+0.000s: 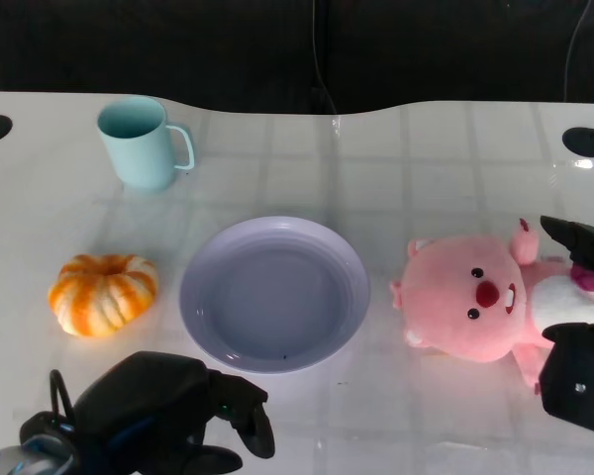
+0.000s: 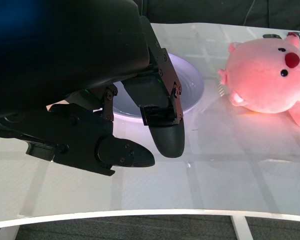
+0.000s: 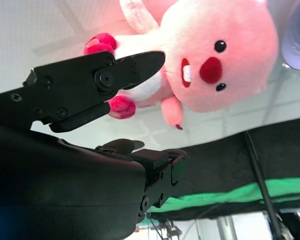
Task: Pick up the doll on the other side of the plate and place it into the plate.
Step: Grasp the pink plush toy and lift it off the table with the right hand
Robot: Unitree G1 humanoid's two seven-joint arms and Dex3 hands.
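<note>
Head view: right hand (image 1: 579, 332) spread open around doll (image 1: 475, 302), nothing gripped yet; next close, lift to plate (image 1: 203, 322).

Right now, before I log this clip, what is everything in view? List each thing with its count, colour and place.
Plate: one, pale lilac, middle of the table, nothing in it.
Doll: one, pink plush with a white belly and red nose, lying on the table to the right of the plate, apart from it.
Mug: one, light teal, upright, far left, handle toward the right.
Pumpkin: one, orange and white striped, left of the plate.
Table: one, glossy white, with dark round holes at the far corners.
Left robot hand: black, near edge, below the plate, holding nothing.
Right robot hand: black, fingers spread on either side of the doll's body, not yet closed on it.
</note>
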